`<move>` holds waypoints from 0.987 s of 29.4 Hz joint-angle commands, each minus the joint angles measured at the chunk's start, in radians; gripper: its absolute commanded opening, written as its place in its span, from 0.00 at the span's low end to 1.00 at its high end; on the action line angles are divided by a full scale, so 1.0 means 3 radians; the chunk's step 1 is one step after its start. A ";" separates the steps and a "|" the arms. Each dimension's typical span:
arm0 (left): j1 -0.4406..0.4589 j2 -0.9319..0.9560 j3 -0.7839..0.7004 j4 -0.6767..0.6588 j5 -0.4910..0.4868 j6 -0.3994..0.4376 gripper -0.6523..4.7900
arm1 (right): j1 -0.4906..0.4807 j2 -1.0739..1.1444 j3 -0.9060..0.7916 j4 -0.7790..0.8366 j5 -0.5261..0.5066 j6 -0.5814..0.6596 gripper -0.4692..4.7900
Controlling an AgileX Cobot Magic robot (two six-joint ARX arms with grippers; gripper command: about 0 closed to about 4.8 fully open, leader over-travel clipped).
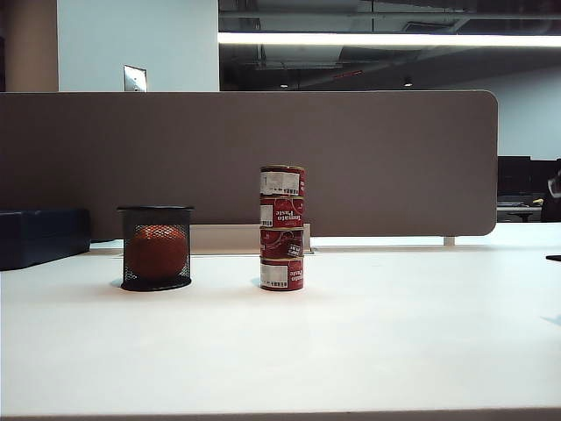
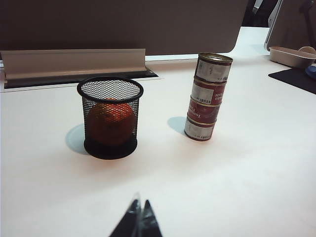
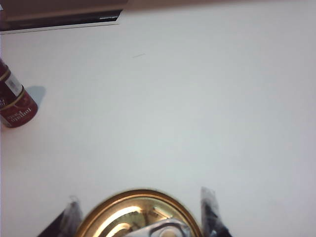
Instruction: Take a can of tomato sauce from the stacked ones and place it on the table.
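At the far left of the exterior view a dark blue box (image 1: 42, 235) sits against the brown-grey divider panel (image 1: 245, 158). To its right a black mesh cup (image 1: 156, 247) holds an orange ball (image 1: 158, 252). Right of the cup, near the middle of the table (image 1: 351, 351), the stacked ones (image 1: 282, 228) stand as an upright column four tins high, with white label patches showing. The left gripper (image 2: 139, 219) shows only in its own wrist view as two dark tips drawn together, holding nothing, on the near side of the table and well apart from both cup and column. Further right, the right gripper (image 3: 140, 212) is clamped on the can of tomato sauce (image 3: 138, 217): a finger stands on each side of its gold lid, and the can hangs over bare white tabletop, well to the right of the stack. Neither arm appears in the exterior view. By my reading the lifting is done; what is left is to lower this can onto the table and let go.
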 commanded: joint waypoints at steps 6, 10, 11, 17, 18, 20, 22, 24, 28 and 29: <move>0.0005 0.0003 0.0010 0.0066 0.0001 0.0013 0.11 | 0.0004 -0.0013 -0.0383 0.0612 0.0005 0.0005 0.52; 0.0005 0.0003 0.0010 0.0066 0.0000 0.0011 0.11 | 0.0004 -0.0013 -0.0518 0.0741 0.0027 0.0004 0.52; 0.0005 0.0003 0.0010 0.0066 0.0001 0.0011 0.11 | 0.0004 -0.0013 -0.0548 0.0767 0.0052 0.0004 0.52; 0.0005 0.0003 0.0010 0.0066 0.0001 0.0011 0.11 | 0.0003 -0.0008 -0.0699 0.0838 0.0183 -0.0015 0.51; 0.0005 0.0003 0.0010 0.0066 0.0001 0.0011 0.11 | 0.0003 -0.0005 -0.0698 0.0825 0.0195 -0.0024 0.51; 0.0005 0.0003 0.0009 0.0066 0.0001 0.0011 0.11 | 0.0003 0.0010 -0.0698 0.0844 0.0207 -0.0036 0.51; 0.0005 0.0003 0.0009 0.0066 0.0000 0.0011 0.11 | 0.0004 0.0018 -0.0698 0.0852 0.0242 -0.0048 0.51; 0.0005 0.0003 0.0009 0.0066 0.0001 0.0011 0.11 | 0.0003 0.0029 -0.0698 0.0849 0.0257 -0.0047 0.51; 0.0005 0.0003 0.0010 0.0066 0.0001 0.0011 0.11 | 0.0004 0.0058 -0.0698 0.0802 0.0256 -0.0046 0.51; 0.0005 0.0003 0.0010 0.0066 0.0001 0.0011 0.11 | 0.0004 0.0066 -0.0698 0.0792 0.0256 -0.0046 0.51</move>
